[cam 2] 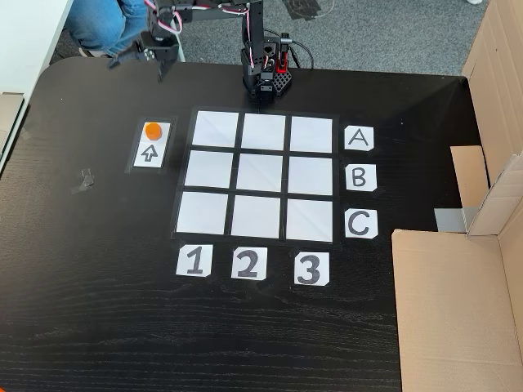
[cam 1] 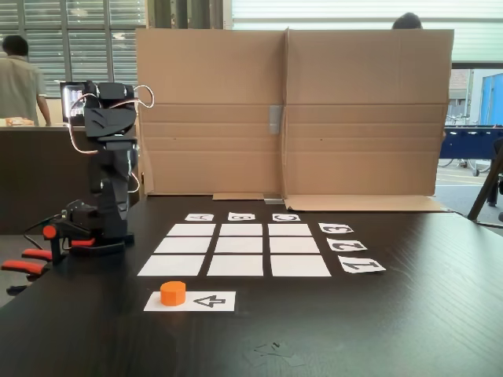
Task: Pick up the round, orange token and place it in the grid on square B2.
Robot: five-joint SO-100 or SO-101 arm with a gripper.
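Observation:
The orange token [cam 1: 173,292] [cam 2: 153,130] stands on a white strip with a black arrow, just outside the grid [cam 1: 191,265] [cam 2: 203,211]. Square B2 [cam 1: 240,244] [cam 2: 261,173], the centre cell, is bare white paper. In a fixed view from above, my gripper [cam 2: 140,64] hangs off the table's far left edge, beyond the token and well above it. Its dark jaws are wide open. In the low fixed view the arm [cam 1: 108,157] is folded upright at the left.
Letter labels [cam 2: 359,180] and number labels [cam 2: 248,263] edge the grid. Red-orange clamp handles [cam 1: 30,263] stick out beside the arm's base [cam 2: 266,80]. A cardboard screen [cam 1: 291,110] [cam 2: 458,302] walls one table side. A seated person's legs [cam 2: 98,24] are near the gripper.

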